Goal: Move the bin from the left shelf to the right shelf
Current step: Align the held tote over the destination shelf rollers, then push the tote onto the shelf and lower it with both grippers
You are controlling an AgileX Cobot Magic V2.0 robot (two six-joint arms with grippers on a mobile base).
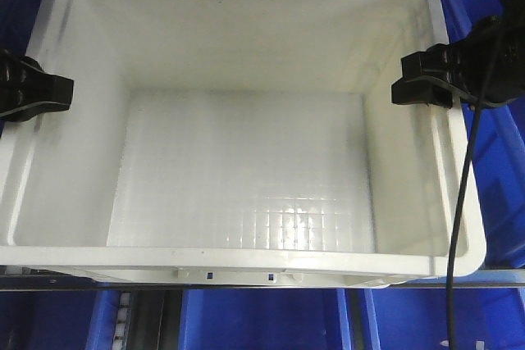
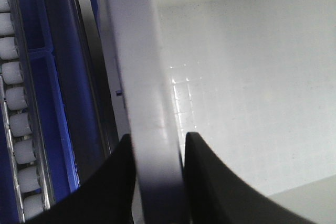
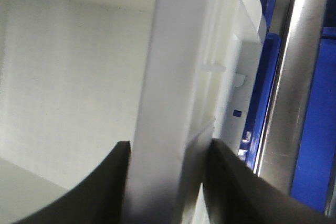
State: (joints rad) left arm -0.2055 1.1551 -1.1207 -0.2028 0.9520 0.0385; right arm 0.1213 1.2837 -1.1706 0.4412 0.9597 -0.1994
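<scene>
One white bin (image 1: 246, 47), thick rim, gridded floor

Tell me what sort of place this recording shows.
Probably a warehouse or stockroom shelf: a roller track beside the white bin, blue bins packed around it, and a metal rail.

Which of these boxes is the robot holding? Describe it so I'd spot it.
Among the blue bins all around, look at the centre for one large bin. It is empty, with a gridded floor and thick rim. It alone is white, and the left gripper and right gripper clamp its opposite side walls.
</scene>
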